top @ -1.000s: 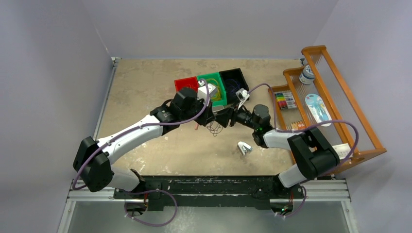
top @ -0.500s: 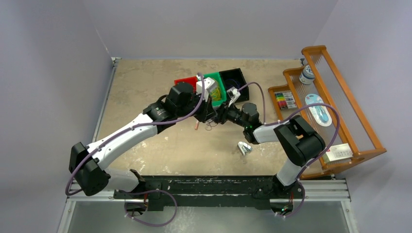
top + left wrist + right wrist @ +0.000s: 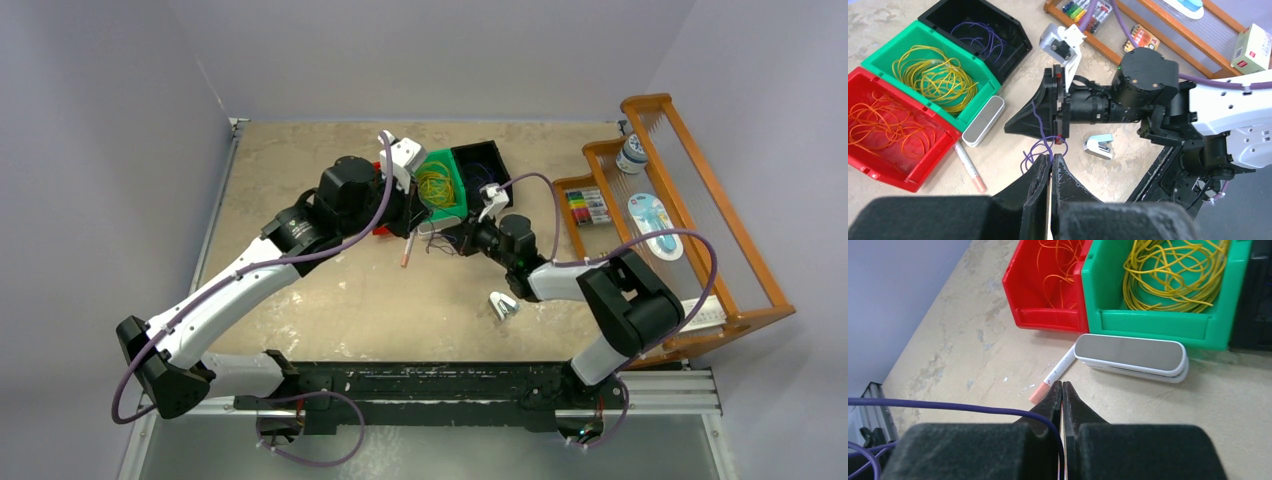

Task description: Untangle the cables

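A thin purple cable (image 3: pixel 1037 146) hangs in small loops between my two grippers over the bare table. My left gripper (image 3: pixel 1051 156) is shut, pinching that cable at its fingertips. My right gripper (image 3: pixel 1062 385) is also shut, and the purple cable (image 3: pixel 973 408) runs in from the left and down between its fingers. From above, the left gripper (image 3: pixel 418 228) and right gripper (image 3: pixel 445 238) sit almost tip to tip just below the bins. Orange cables (image 3: pixel 883 125) lie in the red bin (image 3: pixel 923 165), yellow cables (image 3: pixel 933 77) in the green bin (image 3: pixel 878 57), more purple cables (image 3: pixel 980 37) in the black bin (image 3: pixel 1013 37).
A white oblong case (image 3: pixel 983 120) lies against the green bin, with a white pen with a pink cap (image 3: pixel 969 167) beside it. A small stapler (image 3: pixel 503 305) lies nearer the arm bases. A wooden rack (image 3: pixel 760 300) with markers and small items fills the right side.
My right gripper has gone from open to shut on the purple cable. My left gripper rose and my right gripper sank a little; the left arm swung away, uncovering the yellow cables in the green bin.
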Controlling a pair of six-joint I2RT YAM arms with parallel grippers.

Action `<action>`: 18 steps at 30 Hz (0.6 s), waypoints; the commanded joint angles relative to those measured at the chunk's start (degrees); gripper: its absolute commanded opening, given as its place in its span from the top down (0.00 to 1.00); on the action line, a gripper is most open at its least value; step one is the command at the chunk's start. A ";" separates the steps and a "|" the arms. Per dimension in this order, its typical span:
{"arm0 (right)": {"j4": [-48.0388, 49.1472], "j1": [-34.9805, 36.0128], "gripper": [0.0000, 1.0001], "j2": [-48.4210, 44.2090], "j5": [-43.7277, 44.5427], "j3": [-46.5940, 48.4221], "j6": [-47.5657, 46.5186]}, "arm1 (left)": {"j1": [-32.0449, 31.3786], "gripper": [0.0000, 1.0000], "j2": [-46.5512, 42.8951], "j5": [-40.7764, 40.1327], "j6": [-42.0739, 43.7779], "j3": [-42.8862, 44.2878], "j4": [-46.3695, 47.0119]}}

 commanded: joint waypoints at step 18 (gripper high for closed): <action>-15.05 -0.44 1.00 -7.34 20.48 -0.27 -8.44 | 0.12 1.00 -6.00 -18.44 6.15 12.44 -9.49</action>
